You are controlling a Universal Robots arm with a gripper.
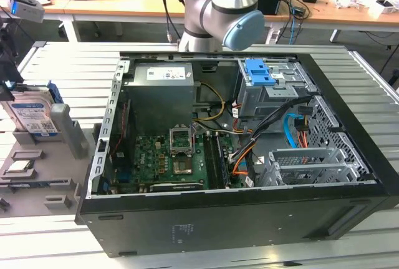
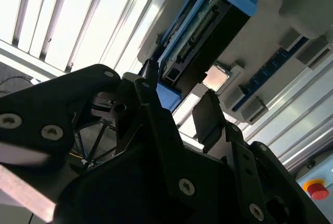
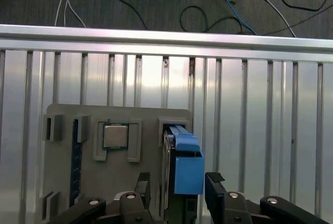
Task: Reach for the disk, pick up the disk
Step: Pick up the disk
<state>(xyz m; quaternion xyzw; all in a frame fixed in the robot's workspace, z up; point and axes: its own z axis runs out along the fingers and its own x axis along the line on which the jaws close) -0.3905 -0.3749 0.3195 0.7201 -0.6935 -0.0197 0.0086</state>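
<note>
We see the claw, jaws spread wide and empty, flanking the upright disk in its grey holder.

- In the first wrist view, the disk ran out of frame at its end nearest the hand.
- The arm was cut off at twelve o'clock in the exterior view.

Case: open black tower, mid exterior view.
Motherboard: green, inside case, 7 o'clock.
Power supply: inside case, 11 o'clock.
Bracket: blue, on the drive cage, 1 o'clock.
Tray: grey, 9 o'clock of case.
Chip: square, silver, seated in a tray slot.
Table: slatted metal, under everything.
</note>
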